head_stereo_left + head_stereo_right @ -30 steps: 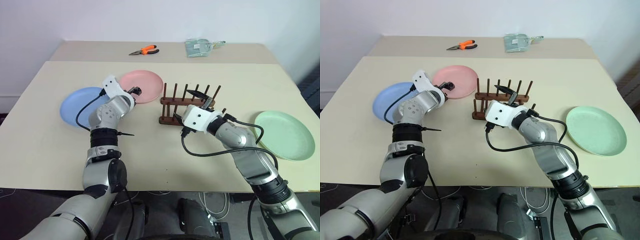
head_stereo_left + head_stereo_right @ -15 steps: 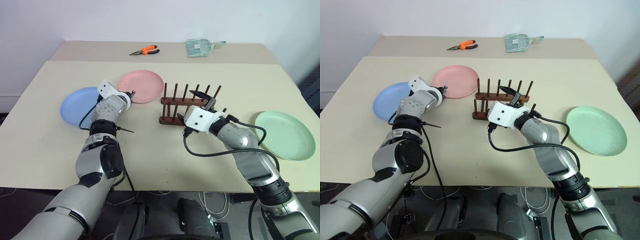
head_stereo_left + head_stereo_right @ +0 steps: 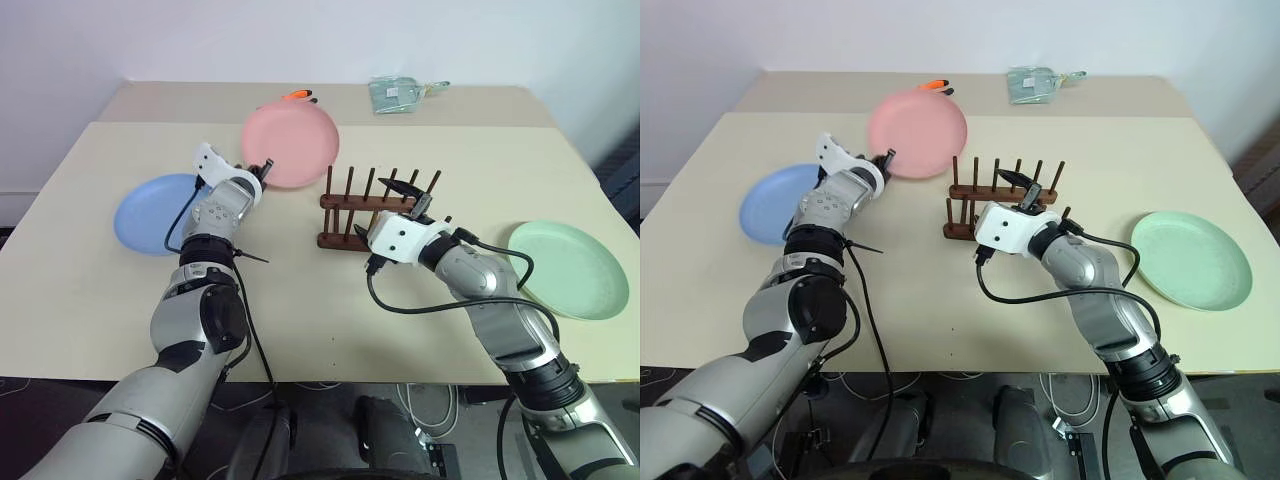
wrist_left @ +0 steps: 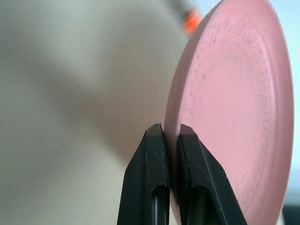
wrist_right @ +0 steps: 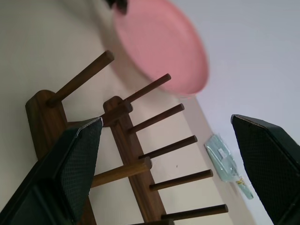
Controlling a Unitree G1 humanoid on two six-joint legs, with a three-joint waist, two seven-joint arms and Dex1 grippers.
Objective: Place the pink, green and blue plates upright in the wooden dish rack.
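Wooden rack (image 3: 372, 214) w/o plates (pegs bare)

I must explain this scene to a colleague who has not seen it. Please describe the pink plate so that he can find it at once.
Start at the wooden dish rack in the middle of the beige table. To its left, the left gripper pinches the rim of the pink plate. Unlike the blue plate and the green plate, which lie flat, it is lifted and tilted.
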